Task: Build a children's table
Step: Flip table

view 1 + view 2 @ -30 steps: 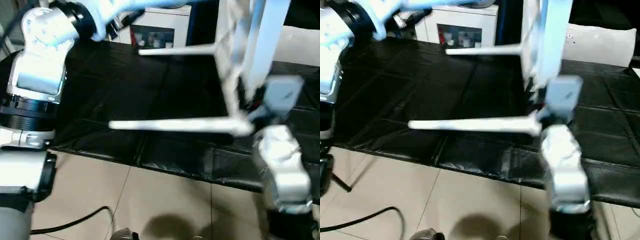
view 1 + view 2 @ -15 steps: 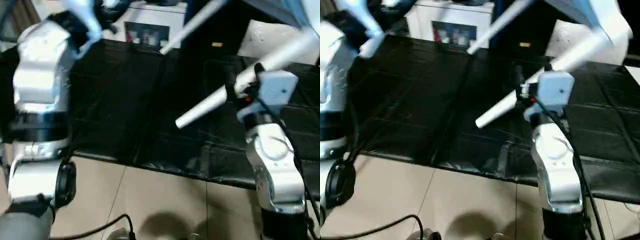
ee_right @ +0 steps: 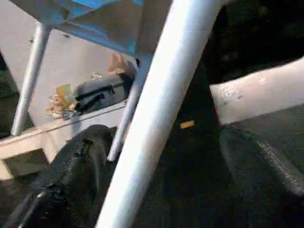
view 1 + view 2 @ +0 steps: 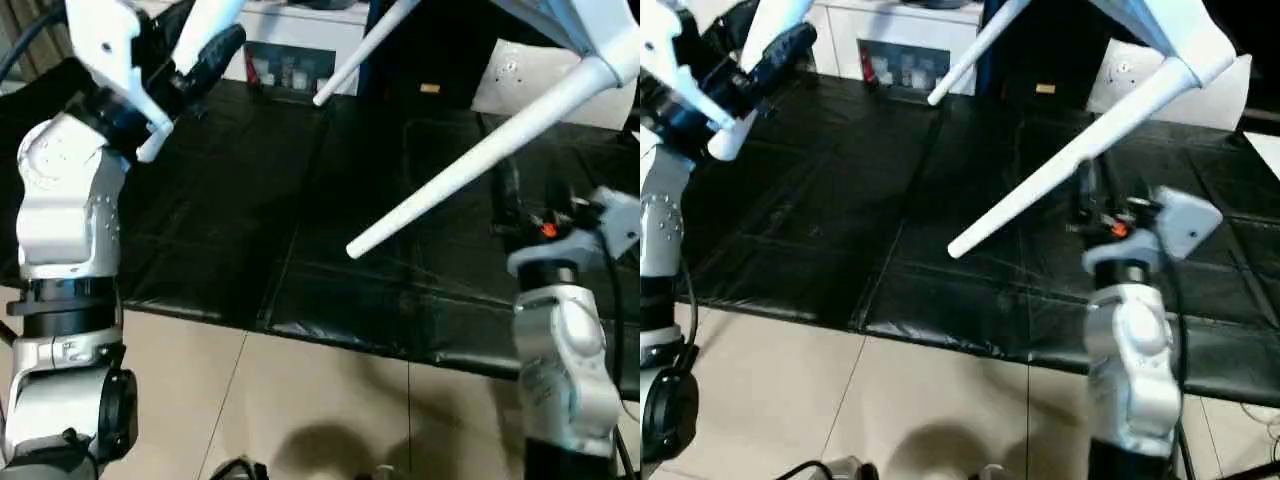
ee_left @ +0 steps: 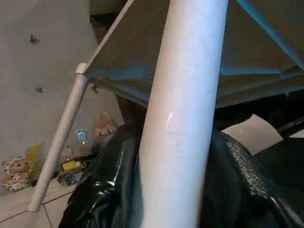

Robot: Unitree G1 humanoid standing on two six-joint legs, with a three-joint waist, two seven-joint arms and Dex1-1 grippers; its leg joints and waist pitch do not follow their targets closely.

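The children's table (image 4: pixel 560 25) is raised in the air above the black mat (image 4: pixel 300 200), toward the far right, tilted, with its legs pointing left and down. By my judgement the building is nearly finished: the legs visible all sit in the corner sockets of the tabletop, and what remains is to turn it upright and stand it down. The tabletop underside shows ribs; each leg is a long white tube, thinner at the free end. The left gripper (image 5: pixel 171 180) has its black fingers (image 5: pixel 102 185) clamped on one leg (image 5: pixel 183 114). The right gripper (image 3: pixel 156 166) has its fingers (image 3: pixel 71 166) apart, with another leg (image 4: pixel 470 160) passing just beyond their tips.
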